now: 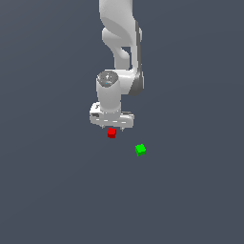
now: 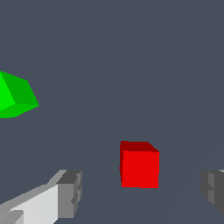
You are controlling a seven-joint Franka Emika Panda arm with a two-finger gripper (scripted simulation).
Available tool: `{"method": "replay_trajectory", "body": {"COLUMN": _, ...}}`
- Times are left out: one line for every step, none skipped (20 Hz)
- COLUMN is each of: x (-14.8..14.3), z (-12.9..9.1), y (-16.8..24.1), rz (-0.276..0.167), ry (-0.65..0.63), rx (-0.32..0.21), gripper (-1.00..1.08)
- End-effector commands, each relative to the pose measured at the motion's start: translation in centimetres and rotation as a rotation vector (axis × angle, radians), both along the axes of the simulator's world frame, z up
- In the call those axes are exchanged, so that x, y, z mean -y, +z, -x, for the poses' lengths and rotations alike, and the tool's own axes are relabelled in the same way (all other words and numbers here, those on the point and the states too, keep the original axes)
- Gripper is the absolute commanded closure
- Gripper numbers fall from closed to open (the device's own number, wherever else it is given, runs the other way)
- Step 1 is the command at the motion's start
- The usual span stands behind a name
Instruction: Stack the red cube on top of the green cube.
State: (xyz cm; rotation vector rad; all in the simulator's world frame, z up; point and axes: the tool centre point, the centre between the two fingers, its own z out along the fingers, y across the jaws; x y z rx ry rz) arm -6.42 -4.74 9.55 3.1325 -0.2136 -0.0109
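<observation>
Red cube (image 2: 139, 168) between spread fingers (image 2: 70, 194) of gripper (image 1: 112, 127), untouched, green cube (image 1: 140, 149) apart nearby

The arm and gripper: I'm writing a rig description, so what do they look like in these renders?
The arm is glossy white with rounded segments and dark grey bands at the joints. The gripper has a wide, flat white body; the wrist view shows its fingers as white with blocky grey pads. No cables are visible.
</observation>
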Motion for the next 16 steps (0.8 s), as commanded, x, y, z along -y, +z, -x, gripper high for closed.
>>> {"method": "replay_trajectory", "body": {"x": 0.4, "z": 0.8, "y": -1.0, "rz": 0.000, "ry": -0.016, "rx": 0.003, "gripper": -0.92}}
{"method": "replay_trajectory", "body": {"x": 0.5, "z": 1.0, "y": -1.3, "rz": 0.000, "ry": -0.021, "rx": 0.004, "gripper": -0.92}}
{"method": "replay_trajectory", "body": {"x": 0.6, "z": 1.3, "y": -1.6, "rz": 0.000, "ry": -0.025, "rx": 0.005, "gripper": -0.92}}
{"method": "replay_trajectory", "body": {"x": 0.7, "z": 1.4, "y": -1.8, "rz": 0.000, "ry": -0.028, "rx": 0.005, "gripper": -0.92}}
{"method": "replay_trajectory", "body": {"x": 0.8, "z": 1.6, "y": -2.0, "rz": 0.000, "ry": -0.032, "rx": 0.006, "gripper": -0.92}}
{"method": "replay_trajectory", "body": {"x": 0.8, "z": 1.7, "y": -2.2, "rz": 0.000, "ry": -0.034, "rx": 0.006, "gripper": -0.92}}
{"method": "replay_trajectory", "body": {"x": 0.9, "z": 1.8, "y": -2.3, "rz": 0.000, "ry": -0.036, "rx": 0.007, "gripper": -0.92}}
{"method": "replay_trajectory", "body": {"x": 0.9, "z": 1.9, "y": -2.4, "rz": 0.000, "ry": -0.037, "rx": 0.007, "gripper": -0.92}}
{"method": "replay_trajectory", "body": {"x": 0.9, "z": 1.9, "y": -2.5, "rz": 0.000, "ry": -0.038, "rx": 0.007, "gripper": -0.92}}
{"method": "replay_trajectory", "body": {"x": 0.9, "z": 1.9, "y": -2.5, "rz": 0.000, "ry": -0.038, "rx": 0.007, "gripper": -0.92}}
{"method": "replay_trajectory", "body": {"x": 0.9, "z": 1.9, "y": -2.4, "rz": 0.000, "ry": -0.037, "rx": 0.006, "gripper": -0.92}}
{"method": "replay_trajectory", "body": {"x": 0.9, "z": 1.9, "y": -2.4, "rz": 0.000, "ry": -0.037, "rx": 0.006, "gripper": -0.92}}
{"method": "replay_trajectory", "body": {"x": 0.9, "z": 1.9, "y": -2.5, "rz": 0.000, "ry": -0.037, "rx": 0.006, "gripper": -0.92}}
{"method": "replay_trajectory", "body": {"x": 0.9, "z": 1.9, "y": -2.7, "rz": 0.000, "ry": -0.037, "rx": 0.006, "gripper": -0.92}}
{"method": "replay_trajectory", "body": {"x": 0.9, "z": 1.9, "y": -2.9, "rz": 0.000, "ry": -0.037, "rx": 0.006, "gripper": -0.92}}
{"method": "replay_trajectory", "body": {"x": 0.9, "z": 1.9, "y": -3.2, "rz": 0.000, "ry": -0.037, "rx": 0.006, "gripper": -0.92}}
